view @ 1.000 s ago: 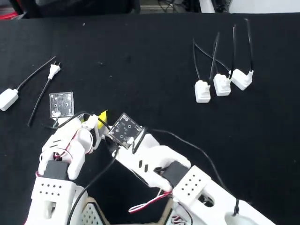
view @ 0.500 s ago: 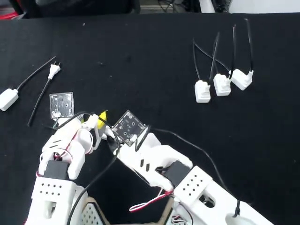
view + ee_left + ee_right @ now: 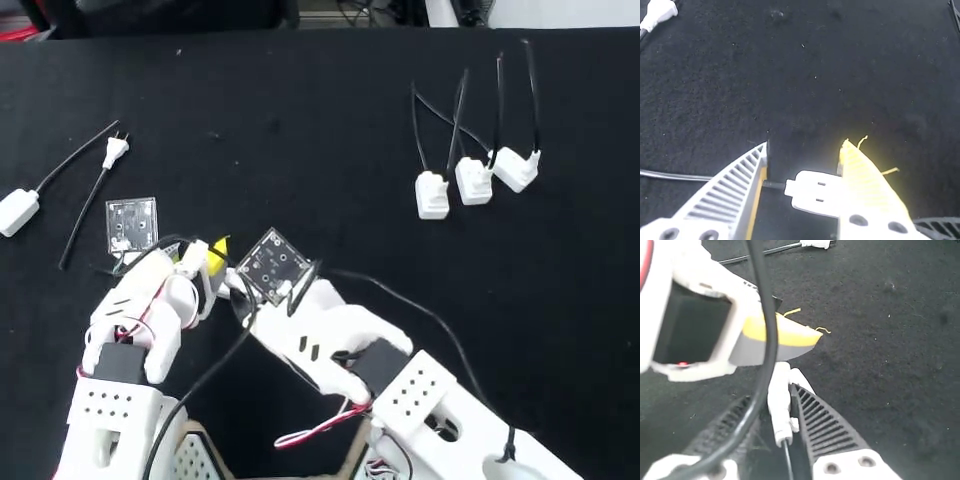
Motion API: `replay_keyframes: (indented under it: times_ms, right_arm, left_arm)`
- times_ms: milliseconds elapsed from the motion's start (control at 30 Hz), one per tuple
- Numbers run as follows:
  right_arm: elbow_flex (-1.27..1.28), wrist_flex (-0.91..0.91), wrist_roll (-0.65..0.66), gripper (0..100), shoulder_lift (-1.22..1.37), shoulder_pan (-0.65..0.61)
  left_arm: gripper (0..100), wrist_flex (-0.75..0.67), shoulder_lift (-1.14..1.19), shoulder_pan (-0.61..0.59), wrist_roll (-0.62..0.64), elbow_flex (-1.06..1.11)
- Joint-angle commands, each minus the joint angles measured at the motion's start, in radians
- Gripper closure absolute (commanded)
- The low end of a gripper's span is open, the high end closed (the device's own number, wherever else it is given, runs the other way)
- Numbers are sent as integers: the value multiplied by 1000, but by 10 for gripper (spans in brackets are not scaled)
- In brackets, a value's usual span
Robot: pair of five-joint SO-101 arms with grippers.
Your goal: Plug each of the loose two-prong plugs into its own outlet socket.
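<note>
Right gripper (image 3: pixel 772 392) is closed down narrow on a white plug (image 3: pixel 781 407). The plug sits lengthwise between its ribbed fingers (image 3: pixel 822 432), and its thin black lead (image 3: pixel 785 455) exits at the end nearer the wrist. The plug's other end points at the left gripper (image 3: pixel 805 145). In the left wrist view a white socket body with a lead at one end sits right at that gripper. Cannot tell whether the left gripper is clamping it or just standing around it. In the high view both grippers meet close together at the near side of the black table (image 3: pixel 320 100), left of centre. A thick arm cable (image 3: pixel 767 340) crosses in front of the right wrist view.

A loose plug (image 3: pixel 117 150) lies far left on the table, prongs toward the far edge, with its lead trailing toward the near side. A free socket (image 3: pixel 18 211) lies at the left edge, near that plug but not touching it, its own lead running off toward the far side. Both are well apart from the grippers.

Three sockets sit side by side far right, white blocks (image 3: pixel 432 195) (image 3: pixel 473 181) (image 3: pixel 515 169). Each has a black cable heading to the far edge, and the cables cross one another. They are well apart from both arms
</note>
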Motion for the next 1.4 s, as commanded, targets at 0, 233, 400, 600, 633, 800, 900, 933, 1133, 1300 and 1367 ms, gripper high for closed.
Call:
replay_keyframes:
  times_ms: [0,233,400,600,633,800,900,933,1133,1300,1367]
  right_arm:
    - [-139,0,-23,988,-42,41]
    - [-145,-2,-23,988,-42,40]
    - [-140,-3,-25,988,-42,43]
    - [-125,28,-21,988,-42,49]
    - [-127,66,-23,988,-41,63]
    - [-117,144,-23,988,19,143]
    - [-153,149,-25,988,130,164]
    - [-176,158,-25,988,174,166]
    - [-305,258,-60,988,397,138]
    - [-314,221,-68,988,539,72]
    - [-314,203,-91,988,576,44]
  left_arm:
    - [773,6,2,-5,-2,4]
    - [773,6,2,-4,-2,5]
    - [773,6,2,-4,-2,8]
    - [773,6,-6,-16,-2,-2]
    - [773,6,-8,-33,-2,-13]
    - [773,14,2,-140,5,-96]
    - [773,14,3,-179,0,-101]
    - [773,14,5,-196,-2,-101]
    - [773,5,189,-222,-60,-162]
    - [773,5,583,-228,-58,-348]
    - [773,5,726,-229,-58,-418]
